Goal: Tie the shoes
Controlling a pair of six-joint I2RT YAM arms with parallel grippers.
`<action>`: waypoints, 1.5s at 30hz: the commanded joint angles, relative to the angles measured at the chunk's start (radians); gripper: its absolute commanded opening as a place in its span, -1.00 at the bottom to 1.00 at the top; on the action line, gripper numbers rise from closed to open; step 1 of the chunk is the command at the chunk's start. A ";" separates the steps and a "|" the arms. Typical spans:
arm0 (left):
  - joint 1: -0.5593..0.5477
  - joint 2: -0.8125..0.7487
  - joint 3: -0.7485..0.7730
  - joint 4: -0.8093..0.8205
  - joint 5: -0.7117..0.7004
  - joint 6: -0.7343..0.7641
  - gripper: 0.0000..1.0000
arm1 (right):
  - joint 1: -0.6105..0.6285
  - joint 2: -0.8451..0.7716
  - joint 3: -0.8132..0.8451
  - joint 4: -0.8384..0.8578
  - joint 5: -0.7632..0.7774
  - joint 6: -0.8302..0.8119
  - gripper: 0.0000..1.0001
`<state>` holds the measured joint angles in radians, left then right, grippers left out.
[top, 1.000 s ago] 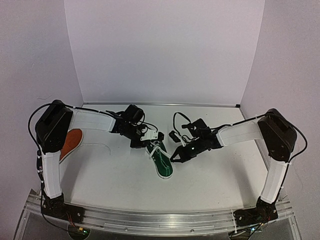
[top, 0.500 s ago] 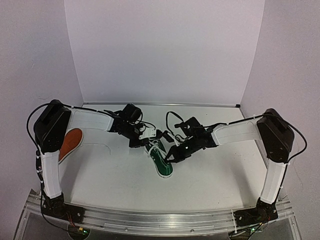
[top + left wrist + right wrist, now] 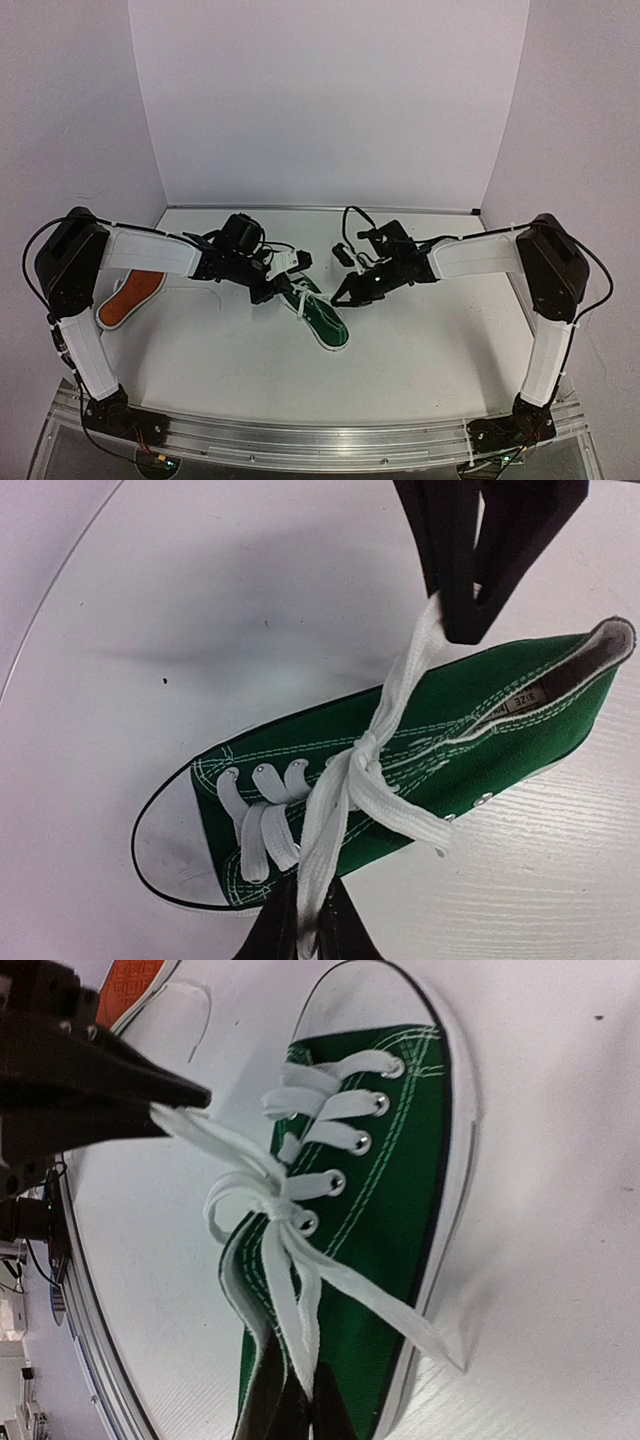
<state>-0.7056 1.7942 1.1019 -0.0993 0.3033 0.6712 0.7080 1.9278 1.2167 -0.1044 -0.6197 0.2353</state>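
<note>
Since half a second ago we have drawn both claws apart, and the left elbow has swung outward, uncovering more of the orange-red sneaker (image 3: 130, 292) at the table's (image 3: 430, 340) left. The green sneaker (image 3: 400, 740) sits upright mid-table between the claws. The left gripper (image 3: 308, 925) is clamped on one white lace (image 3: 340, 810) loop, and the right gripper (image 3: 292, 1400) is pinched on the other, with a bow knotted above the eyelets. We judge the flat lace soft and slippery, and the shoe light enough to skid, so we would pull evenly and regrip near the knot.
</note>
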 commanded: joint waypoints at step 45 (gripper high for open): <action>0.069 0.018 -0.038 0.270 0.060 -0.528 0.99 | -0.006 -0.139 -0.171 0.235 0.101 0.227 0.35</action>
<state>-0.6422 1.9122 1.0845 0.1244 0.3704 0.2043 0.7055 1.7932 0.9761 0.1824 -0.6032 0.4726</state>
